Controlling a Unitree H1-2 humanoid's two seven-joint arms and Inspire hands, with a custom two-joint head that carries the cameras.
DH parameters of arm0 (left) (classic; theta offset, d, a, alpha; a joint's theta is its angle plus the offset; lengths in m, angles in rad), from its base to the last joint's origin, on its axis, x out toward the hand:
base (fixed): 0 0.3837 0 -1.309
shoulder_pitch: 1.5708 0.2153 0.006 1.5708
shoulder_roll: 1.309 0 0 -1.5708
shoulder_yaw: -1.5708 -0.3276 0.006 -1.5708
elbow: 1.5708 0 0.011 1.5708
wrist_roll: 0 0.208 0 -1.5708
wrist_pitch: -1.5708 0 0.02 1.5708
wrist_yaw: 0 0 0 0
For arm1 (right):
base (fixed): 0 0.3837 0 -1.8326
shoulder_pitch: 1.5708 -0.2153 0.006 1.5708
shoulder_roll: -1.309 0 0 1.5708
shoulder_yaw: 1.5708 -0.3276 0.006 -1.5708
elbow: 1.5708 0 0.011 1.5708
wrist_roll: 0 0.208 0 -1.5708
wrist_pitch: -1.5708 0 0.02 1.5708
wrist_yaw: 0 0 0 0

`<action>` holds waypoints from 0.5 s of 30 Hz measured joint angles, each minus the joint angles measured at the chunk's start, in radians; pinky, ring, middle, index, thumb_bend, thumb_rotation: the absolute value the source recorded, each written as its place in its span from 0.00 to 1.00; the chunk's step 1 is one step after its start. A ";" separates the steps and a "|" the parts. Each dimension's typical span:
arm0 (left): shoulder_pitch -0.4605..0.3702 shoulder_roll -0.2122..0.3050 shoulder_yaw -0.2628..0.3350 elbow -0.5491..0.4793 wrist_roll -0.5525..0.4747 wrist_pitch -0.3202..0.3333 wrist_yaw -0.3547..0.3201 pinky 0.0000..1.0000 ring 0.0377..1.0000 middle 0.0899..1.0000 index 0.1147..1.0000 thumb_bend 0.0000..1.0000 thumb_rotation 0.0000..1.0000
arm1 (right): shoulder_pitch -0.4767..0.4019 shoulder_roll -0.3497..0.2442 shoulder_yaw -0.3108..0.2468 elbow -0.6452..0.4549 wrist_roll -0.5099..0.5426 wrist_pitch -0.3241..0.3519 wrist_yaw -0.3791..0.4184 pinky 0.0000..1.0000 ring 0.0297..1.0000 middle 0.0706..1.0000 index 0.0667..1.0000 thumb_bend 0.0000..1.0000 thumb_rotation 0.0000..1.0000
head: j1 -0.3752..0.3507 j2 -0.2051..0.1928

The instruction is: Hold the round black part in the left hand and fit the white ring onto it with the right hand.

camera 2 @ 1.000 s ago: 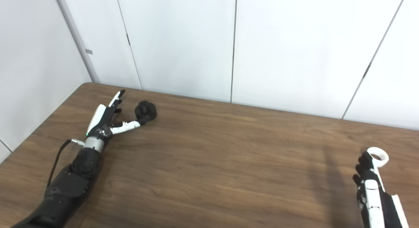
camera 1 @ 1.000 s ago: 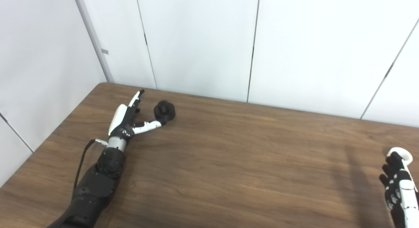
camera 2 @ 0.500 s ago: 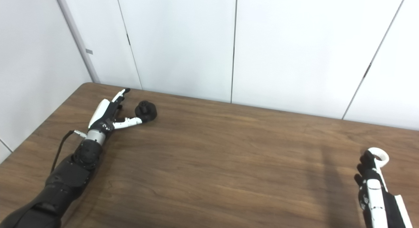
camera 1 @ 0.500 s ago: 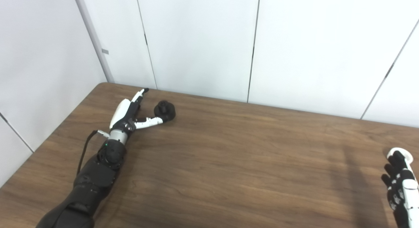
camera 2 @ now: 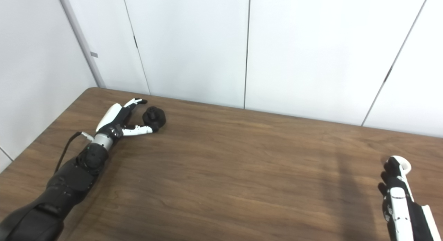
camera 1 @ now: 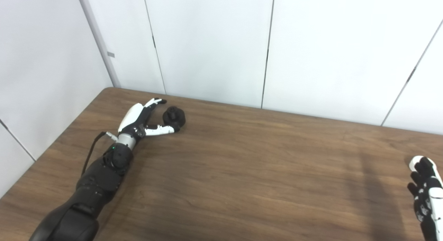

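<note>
Near the upper left table [camera 1: 242, 171] corner, the left hand [camera 1: 140, 118] spreads wide around the knobbly round black part [camera 1: 174, 117], thumb touching it. Broad bare woodgrain separates them from the lower right edge, where the right hand [camera 2: 398, 196] covers the smooth white ring [camera 2: 405, 163]; its grip cannot be told.

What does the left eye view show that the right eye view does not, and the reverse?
Only the left eye view shows more of the left wall, and in it the right hand is cut by the picture's edge. Only the right eye view shows bare table beyond the white ring, and more of the right forearm. Both show the left hand open beside the round black part, and the right hand's fingers overlapping the ring.
</note>
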 measured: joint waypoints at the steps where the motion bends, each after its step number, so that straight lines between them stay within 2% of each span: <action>1: -0.001 0.001 -0.002 0.000 0.000 0.001 -0.007 0.96 0.98 0.97 0.87 1.00 0.46 | 0.000 0.000 0.000 -0.006 0.000 0.005 -0.001 1.00 1.00 1.00 1.00 0.03 1.00 | -0.002 0.002; 5: 0.000 0.002 -0.024 0.000 0.014 0.002 -0.021 1.00 1.00 0.97 0.88 1.00 0.47 | 0.000 0.002 0.002 -0.012 -0.002 0.023 -0.009 1.00 1.00 1.00 1.00 0.02 1.00 | -0.005 0.005; 15: -0.016 0.018 -0.049 0.020 0.045 -0.003 -0.041 1.00 1.00 0.96 0.88 1.00 0.45 | 0.008 0.006 0.000 -0.045 0.002 0.047 -0.012 1.00 1.00 1.00 1.00 0.03 1.00 | -0.011 0.014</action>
